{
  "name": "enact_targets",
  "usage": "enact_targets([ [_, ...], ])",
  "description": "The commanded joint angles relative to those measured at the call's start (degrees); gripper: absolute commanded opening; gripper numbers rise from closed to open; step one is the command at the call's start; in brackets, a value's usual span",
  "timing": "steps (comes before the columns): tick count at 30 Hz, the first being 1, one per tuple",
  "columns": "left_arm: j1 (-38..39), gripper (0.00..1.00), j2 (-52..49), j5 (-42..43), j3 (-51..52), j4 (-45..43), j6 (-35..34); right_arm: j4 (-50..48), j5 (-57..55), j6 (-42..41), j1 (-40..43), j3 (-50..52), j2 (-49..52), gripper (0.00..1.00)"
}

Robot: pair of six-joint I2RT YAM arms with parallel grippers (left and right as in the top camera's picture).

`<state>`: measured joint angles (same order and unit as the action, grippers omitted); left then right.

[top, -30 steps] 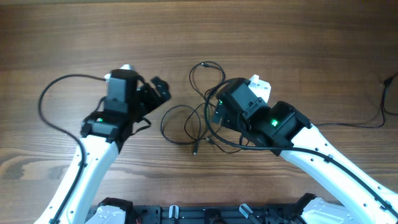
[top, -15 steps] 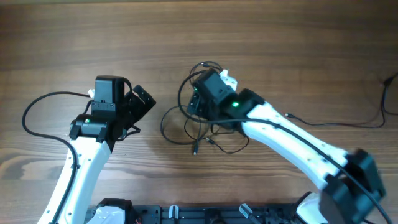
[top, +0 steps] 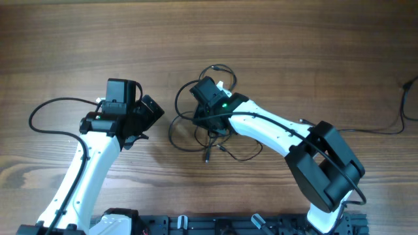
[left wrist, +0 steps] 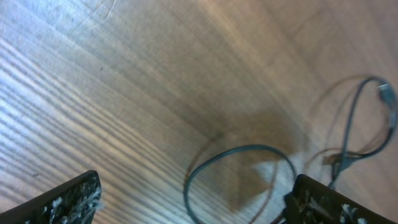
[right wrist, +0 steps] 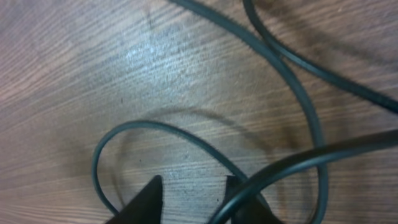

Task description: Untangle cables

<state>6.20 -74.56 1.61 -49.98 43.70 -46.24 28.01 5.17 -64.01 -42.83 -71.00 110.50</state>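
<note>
The cables, thin black cords, lie tangled in loops at the table's middle, with one plug end (top: pixel 206 156) pointing toward the front. My right gripper (top: pixel 200 116) is down on the tangle. In the right wrist view its jaws (right wrist: pixel 194 200) stand narrowed, bare wood showing between the tips. A thin loop (right wrist: pixel 163 126) arcs over both fingers, and a thicker cord (right wrist: pixel 323 152) crosses in front of the right finger. My left gripper (top: pixel 149 123) stands wide open just left of the tangle. In the left wrist view a cable loop (left wrist: pixel 239 149) lies ahead of its empty jaws (left wrist: pixel 196 205).
A separate black lead (top: pixel 392 124) runs off the table's right edge. The left arm's own thick cable (top: pixel 39 117) loops out at the far left. A black rail (top: pixel 228 225) lines the front edge.
My right arm has swung left and down onto the tangle, and its jaws have narrowed. The left arm drew back left, then edged toward the cables again, still open.
</note>
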Motion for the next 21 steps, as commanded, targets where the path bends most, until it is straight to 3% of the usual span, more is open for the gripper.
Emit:
enact_targets([
  [1,0.0,0.93,-2.0,3.3,-0.9,0.2,3.0,0.8,0.6,1.1,1.6,0.2,0.7,0.25],
  [5,1.3,0.95,-4.0,3.9,-0.8,-0.1,13.4,2.7,4.1,2.6,4.1,0.2,0.5,0.04],
  [11,4.0,0.93,-7.3,4.1,-0.7,-2.2,17.5,-0.5,20.7,15.8,8.7,0.2,0.2,0.04],
  [21,11.0,0.86,-13.5,4.3,-0.7,-7.5,25.9,-0.3,26.2,24.8,11.0,0.2,-10.2,0.04],
])
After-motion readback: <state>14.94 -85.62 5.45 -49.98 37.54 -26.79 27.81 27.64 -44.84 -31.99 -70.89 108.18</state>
